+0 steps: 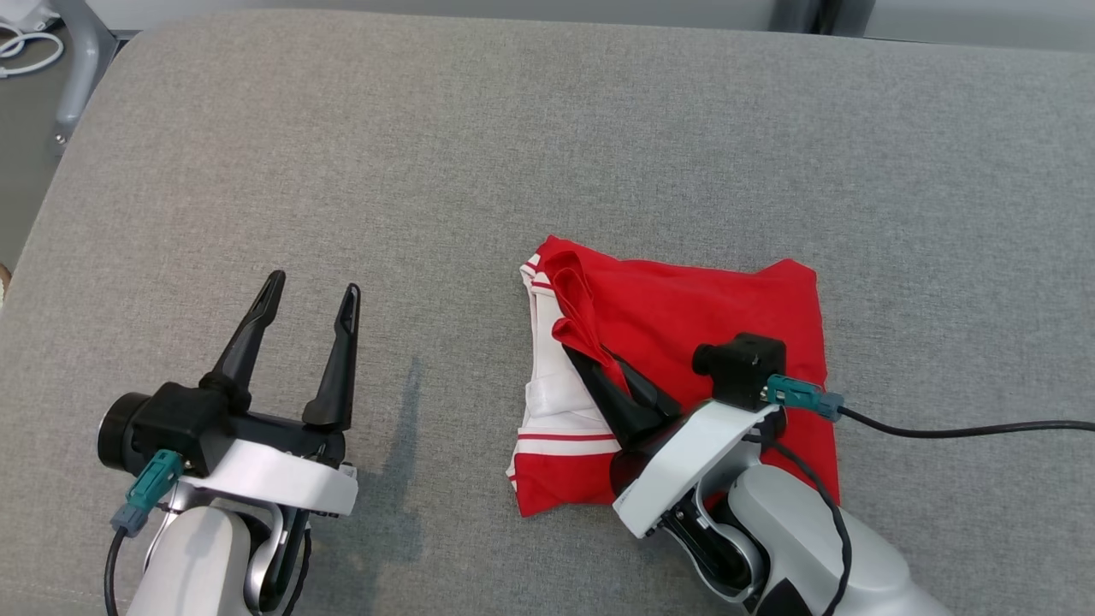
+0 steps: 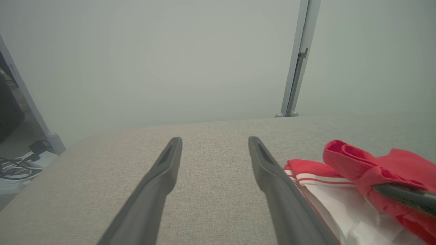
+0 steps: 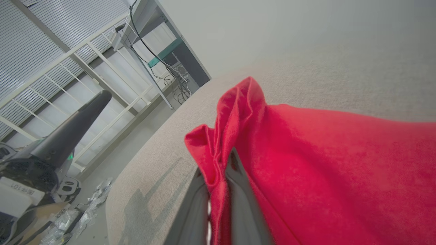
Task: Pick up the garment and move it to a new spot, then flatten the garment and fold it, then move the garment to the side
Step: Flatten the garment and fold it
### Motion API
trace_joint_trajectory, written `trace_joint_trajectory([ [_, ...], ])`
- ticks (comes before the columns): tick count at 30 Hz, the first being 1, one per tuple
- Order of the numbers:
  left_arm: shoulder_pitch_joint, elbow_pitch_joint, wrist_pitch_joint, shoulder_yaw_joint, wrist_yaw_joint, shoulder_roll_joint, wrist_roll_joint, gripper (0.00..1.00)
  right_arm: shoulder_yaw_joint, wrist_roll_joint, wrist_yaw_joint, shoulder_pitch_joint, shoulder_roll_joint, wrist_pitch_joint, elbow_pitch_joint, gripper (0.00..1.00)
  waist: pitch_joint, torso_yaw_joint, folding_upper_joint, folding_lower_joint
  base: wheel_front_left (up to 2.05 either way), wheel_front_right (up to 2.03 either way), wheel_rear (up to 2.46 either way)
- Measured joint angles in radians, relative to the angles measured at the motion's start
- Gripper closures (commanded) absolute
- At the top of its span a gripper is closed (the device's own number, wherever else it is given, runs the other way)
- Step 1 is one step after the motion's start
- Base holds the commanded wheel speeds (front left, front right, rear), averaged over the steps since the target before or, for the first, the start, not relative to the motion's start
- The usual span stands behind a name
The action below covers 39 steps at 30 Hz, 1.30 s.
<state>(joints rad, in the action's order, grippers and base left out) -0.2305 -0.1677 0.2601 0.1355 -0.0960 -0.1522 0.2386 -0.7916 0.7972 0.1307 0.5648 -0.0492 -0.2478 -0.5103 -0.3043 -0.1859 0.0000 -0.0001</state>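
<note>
Lying on grey fabric surface, red garment, pale wall

This looks like a lab or a test room, not a home. The big table has a flat grey cloth top with round corners. Behind it stands a bare, pale wall with a thin metal post. Loose wires lie low down by the table's left side. A white cord lies near a grey metal leg. Off to that side are long blinds behind a white metal rail. A desk there has more wires hanging down it. Clear bags lie on the grey floor.
</note>
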Motion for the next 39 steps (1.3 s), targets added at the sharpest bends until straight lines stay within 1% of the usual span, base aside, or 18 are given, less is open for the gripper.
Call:
trace_joint_trajectory([
  [1, -0.001, -0.002, 0.000, 0.001, -0.002, 0.002, -0.001, 0.00, -0.013, 0.018, 0.000, 0.007, 0.000, -0.004, -0.005, 0.98, -0.002, -0.001, 0.0000, 0.0001, 0.00, 0.00, 0.00],
  [2, -0.002, -0.003, 0.000, 0.001, -0.004, 0.003, -0.001, 0.00, -0.025, 0.033, 0.000, 0.015, 0.000, -0.008, -0.012, 0.71, -0.003, -0.001, 0.0000, 0.0001, 0.00, 0.00, 0.00],
  [3, -0.003, -0.005, 0.000, 0.002, -0.005, 0.004, -0.002, 0.00, -0.034, 0.043, 0.000, 0.023, 0.000, -0.009, -0.019, 0.51, -0.005, -0.001, 0.0000, 0.0001, 0.00, 0.00, 0.00],
  [4, -0.005, -0.006, 0.000, 0.003, -0.008, 0.004, -0.002, 0.00, -0.044, 0.055, 0.000, 0.031, 0.000, -0.010, -0.022, 0.00, -0.007, 0.000, 0.0000, 0.0001, 0.00, 0.00, 0.00],
  [6, -0.009, -0.010, 0.000, 0.003, -0.009, 0.004, -0.005, 0.00, -0.060, 0.074, 0.000, 0.046, 0.000, -0.012, -0.019, 0.00, -0.010, 0.003, 0.0000, 0.0001, 0.00, 0.00, 0.00],
  [10, -0.016, -0.014, 0.000, -0.002, -0.011, 0.002, -0.010, 0.00, -0.052, 0.070, 0.000, 0.059, 0.001, -0.014, 0.041, 0.00, -0.013, 0.015, 0.0000, 0.0001, 0.00, 0.00, 0.00],
  [13, -0.016, -0.018, 0.000, -0.008, -0.014, 0.001, -0.014, 0.00, -0.005, 0.033, 0.000, 0.057, 0.001, -0.014, 0.105, 0.00, -0.009, 0.028, 0.0000, 0.0000, 0.00, 0.00, 0.00],
  [15, -0.016, -0.019, 0.000, -0.014, -0.014, -0.001, -0.017, 0.00, 0.053, -0.013, 0.000, 0.046, 0.002, -0.014, 0.145, 0.00, -0.004, 0.038, 0.0000, 0.0000, 0.00, 0.00, 0.00],
  [18, -0.014, -0.019, 0.000, -0.024, -0.013, -0.001, -0.020, 0.00, 0.168, -0.100, 0.000, 0.012, 0.002, -0.017, 0.186, 0.00, 0.006, 0.054, 0.0000, 0.0000, 0.00, 0.00, 0.00],
  [19, -0.009, -0.017, 0.000, -0.031, -0.008, -0.001, -0.022, 0.00, 0.251, -0.165, 0.000, -0.015, 0.001, -0.017, 0.205, 0.00, 0.014, 0.064, 0.0000, 0.0000, 0.00, 0.00, 0.00],
  [22, 0.005, -0.011, 0.000, -0.045, 0.001, 0.000, -0.022, 0.00, 0.366, -0.258, 0.000, -0.065, -0.002, -0.017, 0.228, 0.00, 0.029, 0.081, 0.0000, 0.0001, 0.00, 0.00, 0.00],
  [27, 0.035, 0.001, 0.000, -0.065, 0.016, -0.001, -0.025, 0.00, 0.528, -0.367, 0.000, -0.161, -0.043, -0.016, 0.255, 0.00, 0.058, 0.104, 0.0000, 0.0001, 0.00, 0.00, 0.00],
  [30, 0.055, 0.012, 0.000, -0.073, 0.027, -0.001, -0.025, 0.00, 0.619, -0.414, 0.000, -0.223, -0.066, 0.003, 0.272, 0.00, 0.081, 0.114, 0.0000, 0.0000, 0.00, 0.00, 0.00],
  [31, 0.063, 0.017, 0.000, -0.077, 0.029, -0.001, -0.026, 0.00, 0.646, -0.441, 0.000, -0.244, -0.075, 0.011, 0.277, 0.00, 0.088, 0.117, 0.0000, 0.0001, 0.00, 0.00, 0.00],
  [33, 0.078, 0.023, 0.000, -0.080, 0.035, -0.002, -0.026, 0.00, 0.696, -0.452, 0.000, -0.286, -0.077, 0.028, 0.290, 0.00, 0.105, 0.122, 0.0000, 0.0001, 0.00, 0.00, 0.00],
  [36, 0.103, 0.029, 0.000, -0.083, 0.038, -0.004, -0.026, 0.00, 0.730, -0.491, 0.000, -0.338, -0.077, 0.056, 0.308, 0.00, 0.133, 0.129, 0.0000, 0.0001, 0.00, 0.00, 0.00],
  [39, 0.132, 0.034, -0.003, -0.083, 0.045, -0.006, -0.026, 0.00, 0.743, -0.523, 0.000, -0.381, -0.075, 0.078, 0.324, 0.00, 0.164, 0.135, 0.0000, 0.0001, 0.00, 0.00, 0.00],
])
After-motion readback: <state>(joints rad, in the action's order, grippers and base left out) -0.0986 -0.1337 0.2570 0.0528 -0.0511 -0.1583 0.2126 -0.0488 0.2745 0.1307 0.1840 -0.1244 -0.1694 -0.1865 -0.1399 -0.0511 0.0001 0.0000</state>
